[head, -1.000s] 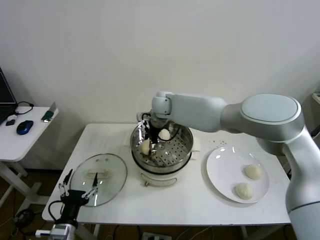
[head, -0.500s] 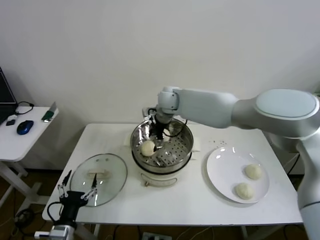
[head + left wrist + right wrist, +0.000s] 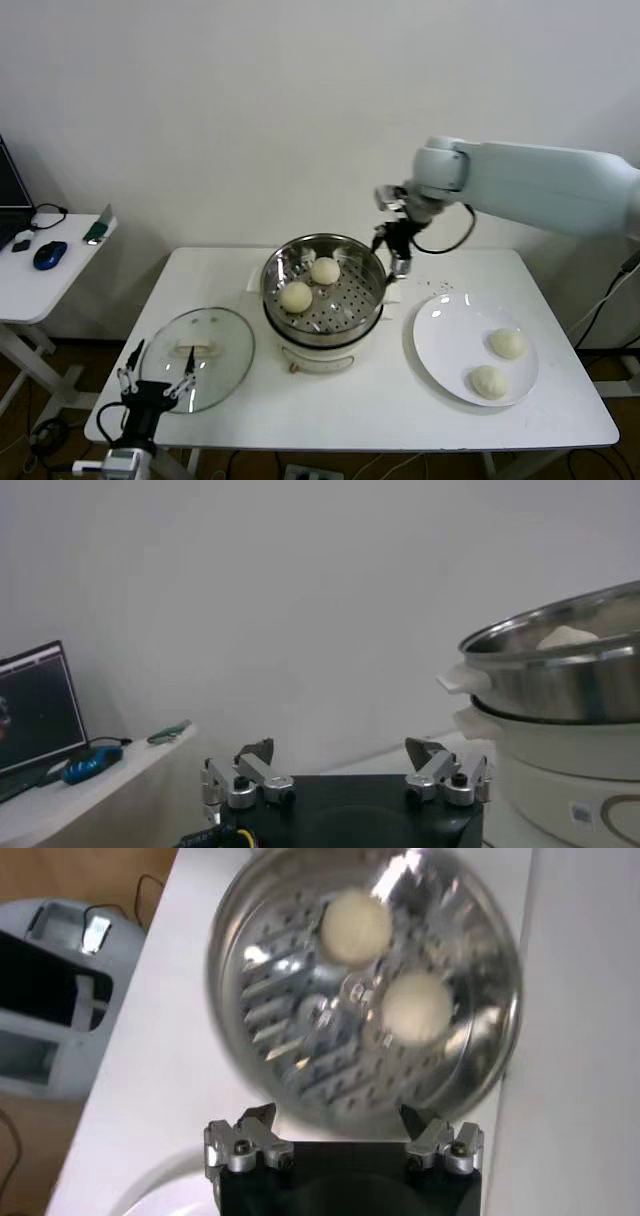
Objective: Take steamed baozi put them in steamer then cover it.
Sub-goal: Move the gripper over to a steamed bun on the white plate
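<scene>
White wall backs the table (image 3: 400, 400) in the head view. Two baozi (image 3: 295, 296) sit in the steamer (image 3: 322, 262); two more wait on the plate (image 3: 440, 345), so the job looks half done. The cover (image 3: 200, 355) lies beside the steamer, not yet on. The right gripper (image 3: 393, 245) hangs empty by the steamer's rim, jaws spread. The left gripper (image 3: 155, 385) idles at the table's near edge, spread too.

Left wrist view: spread fingers (image 3: 240, 780), with the steamer alongside.

Right wrist view: both baozi lie on the perforated floor below the open fingers (image 3: 245, 1143).
</scene>
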Robot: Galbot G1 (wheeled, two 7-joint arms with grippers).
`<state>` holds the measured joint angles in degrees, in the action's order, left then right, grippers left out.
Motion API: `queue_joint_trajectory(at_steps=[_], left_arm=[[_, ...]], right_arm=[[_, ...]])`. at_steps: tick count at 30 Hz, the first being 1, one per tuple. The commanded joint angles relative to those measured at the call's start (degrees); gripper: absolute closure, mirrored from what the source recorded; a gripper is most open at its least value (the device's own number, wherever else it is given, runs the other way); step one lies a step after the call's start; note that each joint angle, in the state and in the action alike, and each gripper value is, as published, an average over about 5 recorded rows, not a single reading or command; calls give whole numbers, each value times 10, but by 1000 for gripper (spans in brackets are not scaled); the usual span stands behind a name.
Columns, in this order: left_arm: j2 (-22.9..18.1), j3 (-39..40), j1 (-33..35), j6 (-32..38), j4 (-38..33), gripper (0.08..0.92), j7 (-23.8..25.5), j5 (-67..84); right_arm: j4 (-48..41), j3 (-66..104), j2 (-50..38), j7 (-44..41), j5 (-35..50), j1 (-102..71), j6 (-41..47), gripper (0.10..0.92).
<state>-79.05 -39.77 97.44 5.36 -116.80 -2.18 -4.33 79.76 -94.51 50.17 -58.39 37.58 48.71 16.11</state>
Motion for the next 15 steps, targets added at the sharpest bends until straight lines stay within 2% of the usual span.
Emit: queue_joint_trajectory(at_steps=[1,9,15], left_arm=[[2,-3,6,0,-3,177,-1,-1],[-3,-5,12,-6,-13,177,-4,-9],[-5,-5,16,-8,-16,177,-8,-17]], right_arm=[[115,-18,-203,-14,-103,-13,-11,203],[84,91,-266,-29,-245,-207,-24,203],[42,225,-270,-26,-307,-372,-26,203]])
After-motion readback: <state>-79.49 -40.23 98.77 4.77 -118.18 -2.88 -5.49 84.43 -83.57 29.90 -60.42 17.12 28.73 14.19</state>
